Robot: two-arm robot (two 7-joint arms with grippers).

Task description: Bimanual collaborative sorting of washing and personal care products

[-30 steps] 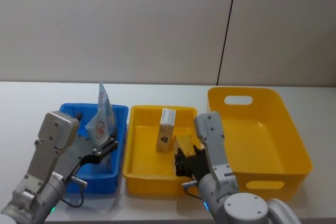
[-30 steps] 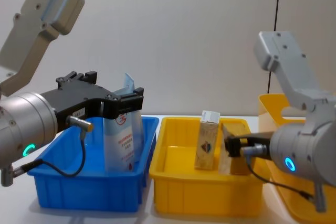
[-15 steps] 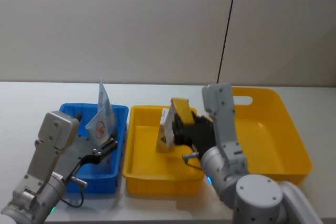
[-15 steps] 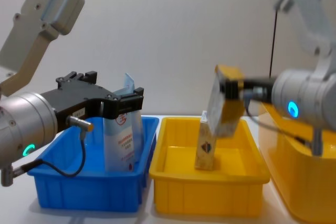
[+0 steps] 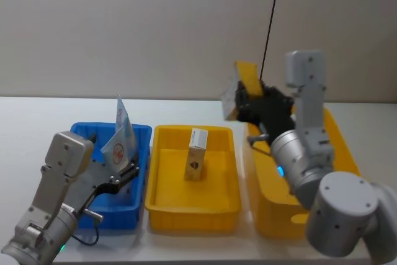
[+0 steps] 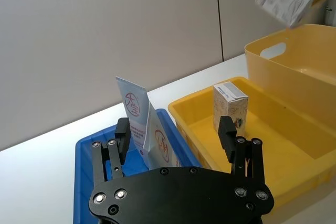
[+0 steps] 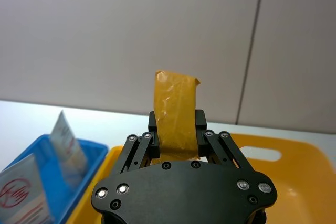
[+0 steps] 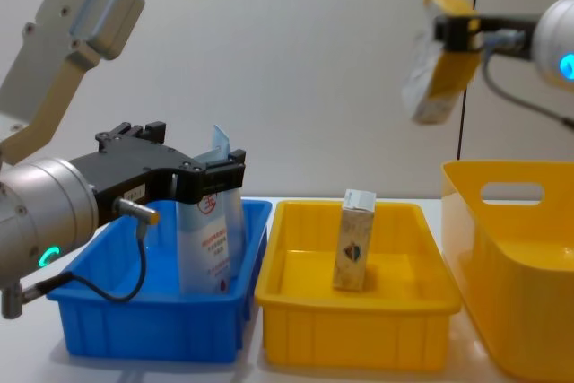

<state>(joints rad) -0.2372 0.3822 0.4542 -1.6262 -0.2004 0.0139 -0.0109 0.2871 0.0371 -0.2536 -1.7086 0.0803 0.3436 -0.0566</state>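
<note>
Aloft, right gripper holding tan block, carton upright in middle yellow bin, pouches in blue bin

"What's different from a second ago?"

"My right gripper has gone up and over. It was down inside the small yellow plastic bin, at its near right corner, with the tan wrapped soap-like block low against the floor there."

"And half a second back?"

"By then I had the block lifted clear of that bin, hanging above its right half. Now it sits much higher, in front of the wall, above the left edge of the large yellow plastic tub. The small bin's right half is bare where the block was."
</note>
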